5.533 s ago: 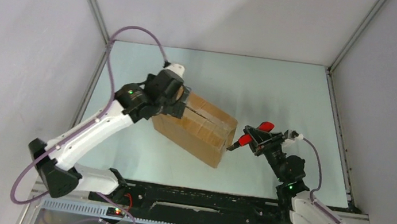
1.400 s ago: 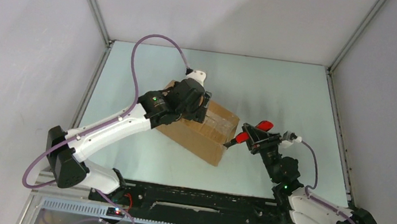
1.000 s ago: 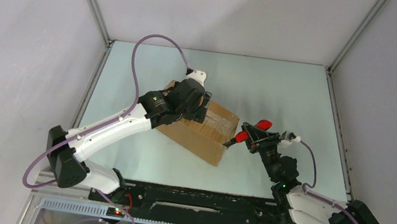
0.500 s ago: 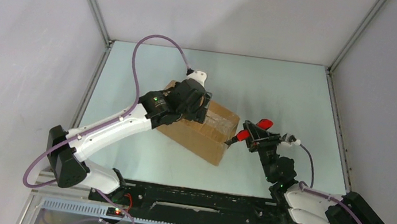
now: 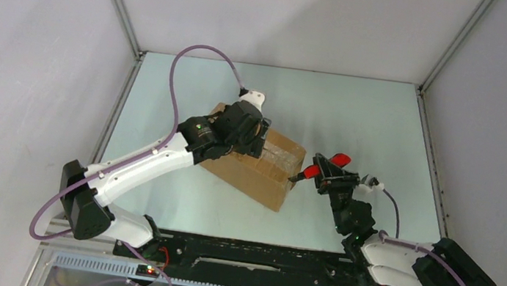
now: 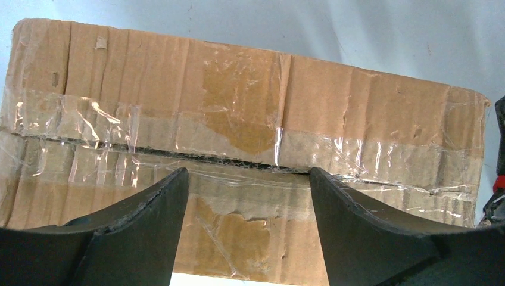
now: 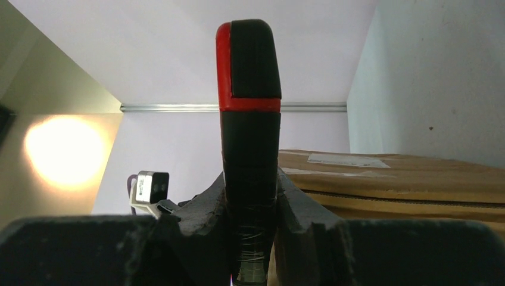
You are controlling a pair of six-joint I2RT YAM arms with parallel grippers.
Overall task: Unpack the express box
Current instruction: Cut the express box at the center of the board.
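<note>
**Top and wrist views.** The left gripper (image 6: 247, 179) hangs with its fingers spread apart, straddling the clear tape (image 6: 369, 158) along the flap seam of the express box (image 6: 238, 89); contact cannot be told. The right gripper (image 7: 250, 196) is clamped on a red-and-black tool (image 7: 250, 77), whose dark tip lies at the box's right end. The box lies aslant, flaps closed, near the middle of the pale green table (image 5: 358, 112), between the two arms.

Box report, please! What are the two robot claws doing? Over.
Left gripper open above express box, at taped seam. Right gripper shut on red-and-black tool, tip at box's end. Flaps closed. Nothing blocking.
</note>
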